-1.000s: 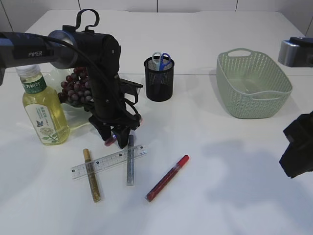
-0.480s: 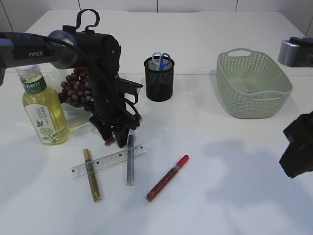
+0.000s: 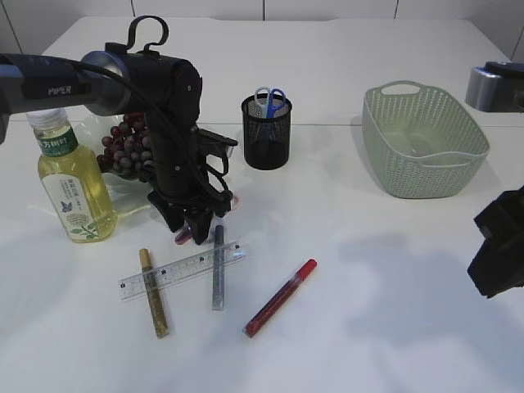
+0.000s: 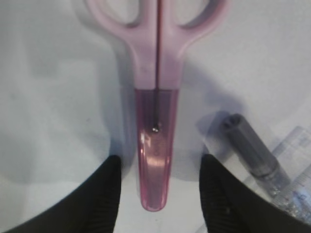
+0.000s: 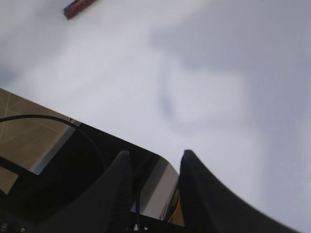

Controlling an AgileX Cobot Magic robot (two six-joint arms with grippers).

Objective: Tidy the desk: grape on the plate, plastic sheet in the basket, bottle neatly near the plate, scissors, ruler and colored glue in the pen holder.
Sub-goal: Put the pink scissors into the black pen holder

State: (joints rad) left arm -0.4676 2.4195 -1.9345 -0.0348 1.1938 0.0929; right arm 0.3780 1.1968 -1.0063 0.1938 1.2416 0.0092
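1. Your left gripper (image 4: 158,194) sits low over the table (image 3: 393,270), its two dark fingers (image 4: 104,194) standing apart on either side of the pink scissors (image 4: 156,145); the jaws are released, with white table showing between each finger and the sheathed blade, so nothing is grasped.
2. The pink scissors lie flat, the translucent pink cover toward the camera and the handles toward the top of the left wrist view; just beside the tip lies the cap of the silver glitter glue (image 4: 250,148), crossing the clear ruler (image 4: 296,160).
3. In the exterior view the ruler (image 3: 182,269) lies aslant in front of the left arm; the silver glue pen (image 3: 218,266) lies over one end and the gold glue pen (image 3: 153,292) crosses the other; the red glue pen (image 3: 280,297) lies apart to their right.
4. The black mesh pen holder (image 3: 266,133) stands behind, with blue-handled scissors (image 3: 270,100) already upright in it.
5. The grapes (image 3: 124,146) rest on the plate (image 3: 123,190) at the left, partly hidden by the arm; the bottle (image 3: 74,182) of yellow liquid stands upright just beside the plate.
6. The green basket (image 3: 426,139) sits at the far right; you cannot tell whether a sheet lies in it.
7. Your right gripper (image 5: 153,167) hangs near the table edge, well away from everything; its jaws stand parted around nothing.
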